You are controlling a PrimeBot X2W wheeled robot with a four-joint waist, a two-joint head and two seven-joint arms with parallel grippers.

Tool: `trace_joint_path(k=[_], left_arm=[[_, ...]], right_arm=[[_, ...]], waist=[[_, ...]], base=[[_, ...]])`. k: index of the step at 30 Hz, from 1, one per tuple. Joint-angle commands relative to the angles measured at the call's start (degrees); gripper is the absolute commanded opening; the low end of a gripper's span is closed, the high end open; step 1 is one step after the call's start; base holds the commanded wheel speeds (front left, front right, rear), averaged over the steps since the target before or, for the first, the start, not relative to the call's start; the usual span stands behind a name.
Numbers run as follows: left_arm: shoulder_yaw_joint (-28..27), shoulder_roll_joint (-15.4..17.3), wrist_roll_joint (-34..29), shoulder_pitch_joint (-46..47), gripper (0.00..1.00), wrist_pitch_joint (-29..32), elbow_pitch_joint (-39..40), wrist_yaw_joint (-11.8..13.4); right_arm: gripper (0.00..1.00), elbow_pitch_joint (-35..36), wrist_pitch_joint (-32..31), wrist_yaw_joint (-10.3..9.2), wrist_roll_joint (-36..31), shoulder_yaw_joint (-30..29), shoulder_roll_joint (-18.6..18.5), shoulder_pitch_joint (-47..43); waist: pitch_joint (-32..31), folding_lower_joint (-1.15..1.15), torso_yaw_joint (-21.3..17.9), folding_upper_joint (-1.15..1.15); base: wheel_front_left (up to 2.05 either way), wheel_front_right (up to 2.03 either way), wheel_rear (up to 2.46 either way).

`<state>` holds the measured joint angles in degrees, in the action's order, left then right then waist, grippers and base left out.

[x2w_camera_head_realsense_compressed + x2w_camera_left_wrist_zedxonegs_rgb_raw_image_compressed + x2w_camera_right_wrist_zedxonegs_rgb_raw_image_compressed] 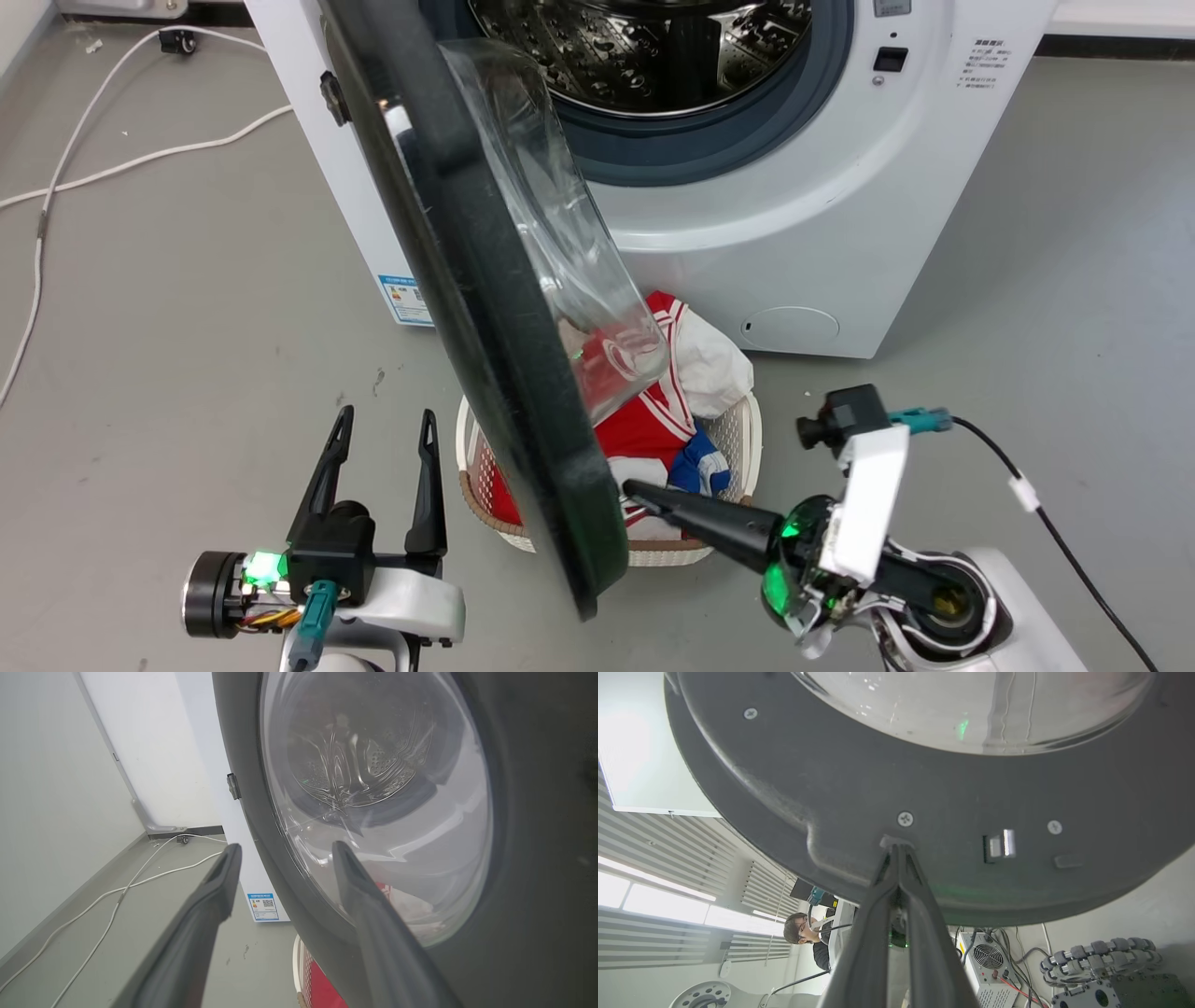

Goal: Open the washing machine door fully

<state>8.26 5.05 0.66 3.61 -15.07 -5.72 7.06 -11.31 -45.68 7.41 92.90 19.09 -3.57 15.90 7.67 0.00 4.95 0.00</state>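
- Where the right gripper reaches in from 4 o'clock of the head view, its two dark fingers are pressed together into a single point, with nothing between them.
- Seen in the right wrist view, that gripper has its tips set against the dull inner face of the washing machine door, just below a screw and near the lower rim.
- At 7 o'clock of the head view the left gripper stands upright with its fingers spread and nothing in them, just beside the door's outer face.
- Its own wrist view shows the left gripper in front of the glass bowl.
- Swung well out, the washing machine door stands edge-on, running from 12 o'clock down to 6 o'clock.
- Behind it, at 1 o'clock, the washing machine shows its steel drum and grey gasket.
- A white laundry basket sits on the floor below the drum, holding red and white clothes.
- A white cable trails across the floor at 10 o'clock.
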Motion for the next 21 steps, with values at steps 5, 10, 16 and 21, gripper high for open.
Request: trace_joint_path(k=[5,10,16,21], left_arm=[[-0.31,-0.02,0.08,-1.07,1.0,-0.16,-0.2,0.11],[-0.6,-0.06,0.31,-1.88,1.0,-0.16,-0.34,0.21],[-1.1,0.03,0.41,-3.06,1.0,-0.16,-0.37,0.13],[-1.44,-0.02,0.4,-3.51,1.0,-0.16,-0.03,0.27]], right_arm=[[0.09,2.03,7.0,0.14,0.46,-4.54,0.54,-2.45],[1.0,4.57,13.42,0.14,1.22,-7.88,0.72,-4.63],[1.0,9.09,23.69,0.14,0.0,-13.42,0.74,-7.07],[1.0,12.12,32.04,0.14,-3.01,-16.53,0.77,-8.18]], waist=[[-0.94,0.0,-0.31,0.0],[-2.3,0.0,-1.18,0.0],[-3.95,0.0,-2.23,0.0],[-4.35,0.0,-2.76,0.0]], base=[[0.0,0.0,0.0],[0.0,0.0,0.0],[0.0,0.0,0.0],[0.0,0.0,0.0]])
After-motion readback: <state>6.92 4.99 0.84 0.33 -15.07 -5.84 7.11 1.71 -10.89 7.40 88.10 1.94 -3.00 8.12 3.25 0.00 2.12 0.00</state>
